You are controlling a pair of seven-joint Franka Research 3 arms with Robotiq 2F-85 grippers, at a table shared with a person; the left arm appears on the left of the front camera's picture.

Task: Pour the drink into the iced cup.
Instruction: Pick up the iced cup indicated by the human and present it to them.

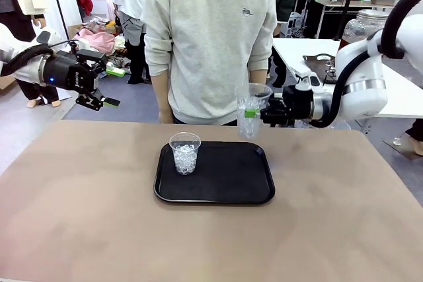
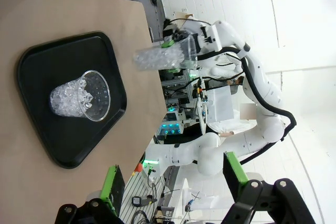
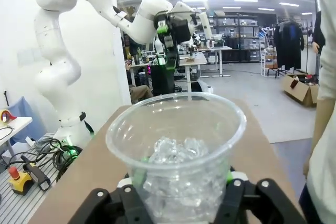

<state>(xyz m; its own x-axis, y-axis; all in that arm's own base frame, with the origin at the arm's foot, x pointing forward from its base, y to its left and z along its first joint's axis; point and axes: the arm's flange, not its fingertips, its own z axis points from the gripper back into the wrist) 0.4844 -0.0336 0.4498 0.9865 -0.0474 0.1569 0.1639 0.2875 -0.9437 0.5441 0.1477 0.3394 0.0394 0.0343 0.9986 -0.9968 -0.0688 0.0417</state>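
**Front view: iced cup gripped upright in right claw, nothing poured yet**

We see the right claw [image 1: 255,111] clamped on a clear plastic iced cup [image 1: 249,115]. Its green pads sit on opposite sides of the wall, about mid-height. The cup hangs over the far edge of the tan worktop [image 1: 79,216], just in front of the person in the pale grey sweatshirt [image 1: 211,37]. The side grip makes sense to us: it leaves the mouth free for a stream from above and keeps the ice settled. Right wrist view agrees: cubes in the lower part, no liquid that we can see.

Orientation: long axis vertical, mouth up, base down, no tilt we can make out. Left wrist view shows it lying sideways, but that camera is rolled, so we ignore that.

A second clear plastic iced cup [image 1: 185,153] stands upright on the left half of the black rectangular tray [image 1: 258,193] mid-worktop, well apart from the held one. It looks dry too.

The drink [image 1: 359,34] is in the round glass dispenser jar with a metal lid [image 1: 362,21] on the white table [image 1: 396,97] behind the right arm, well apart from both cups. Its tint is too small to tell. Our read: the cup is held up to go to the jar, since the jar looks too bulky for a claw.

Left claw [image 1: 110,84]: jaws wide, holding nothing, off the worktop's left side, clear of the work.
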